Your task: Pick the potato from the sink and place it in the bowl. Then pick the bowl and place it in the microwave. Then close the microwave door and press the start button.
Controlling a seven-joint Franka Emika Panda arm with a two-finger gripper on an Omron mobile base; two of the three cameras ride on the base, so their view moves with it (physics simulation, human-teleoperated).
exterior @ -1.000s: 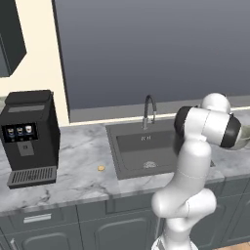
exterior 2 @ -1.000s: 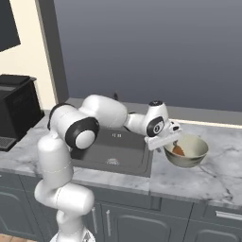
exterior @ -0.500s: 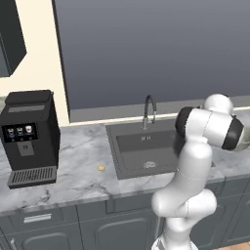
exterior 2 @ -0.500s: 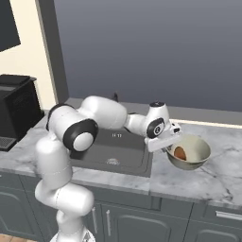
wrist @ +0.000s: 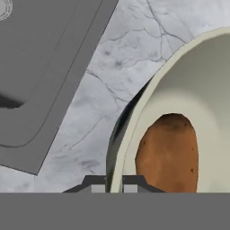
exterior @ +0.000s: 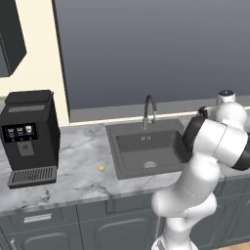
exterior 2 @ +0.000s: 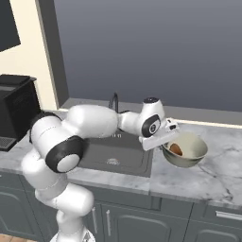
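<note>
Presently: potato (wrist: 167,153) inside bowl (exterior 2: 194,149), on marble worktop (exterior 2: 222,163) right of sink (exterior 2: 118,156). Claw (wrist: 113,183) straddles bowl's near rim, fingers close either side, apparently gripping it.

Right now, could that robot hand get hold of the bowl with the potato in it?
Probably yes: the gripper sits right at the bowl rim, the potato lies inside, and nothing stands between them on the counter.

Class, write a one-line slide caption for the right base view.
Gripper at the near rim of the bowl, the potato inside it, beside the sink.
</note>
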